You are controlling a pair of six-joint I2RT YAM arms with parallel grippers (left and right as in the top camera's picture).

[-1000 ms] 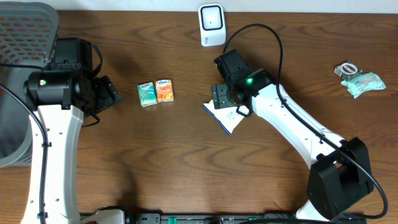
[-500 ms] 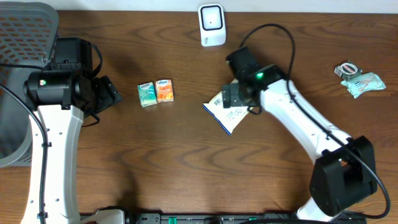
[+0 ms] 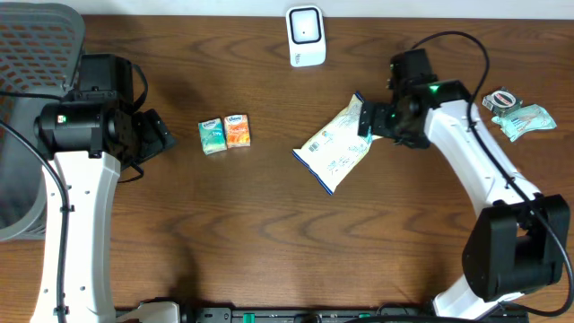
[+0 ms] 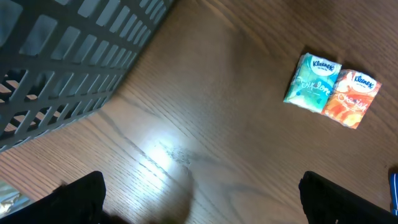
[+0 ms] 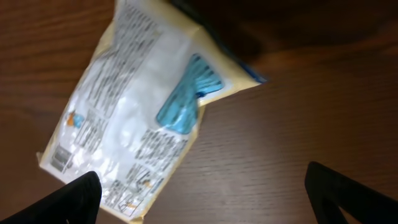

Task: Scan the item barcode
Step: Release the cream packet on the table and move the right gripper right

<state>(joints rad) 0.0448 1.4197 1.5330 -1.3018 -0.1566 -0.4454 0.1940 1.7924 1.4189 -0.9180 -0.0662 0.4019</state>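
The item, a white and cream bag (image 3: pixel 334 148) with printed text, lies flat on the table in the overhead view. In the right wrist view the bag (image 5: pixel 140 118) shows a blue patch and a small barcode (image 5: pixel 60 158) near its lower left corner. My right gripper (image 3: pixel 368 121) hovers open at the bag's upper right end, and part of the bag shows between the right gripper's (image 5: pixel 202 202) fingers. The white scanner (image 3: pixel 306 36) stands at the table's back edge. My left gripper (image 3: pixel 167 135) is open at the far left over bare wood (image 4: pixel 205 208).
Two small tissue packs, teal (image 3: pixel 212 136) and orange (image 3: pixel 237 130), lie side by side right of the left gripper. A grey mesh basket (image 3: pixel 40 36) fills the far left corner. Crumpled wrappers (image 3: pixel 520 115) lie at the right edge.
My right gripper has swung right, off the top of the bag, and its jaws have opened wider. The bag, now uncovered, stretches further to the upper right. The left arm has not moved.
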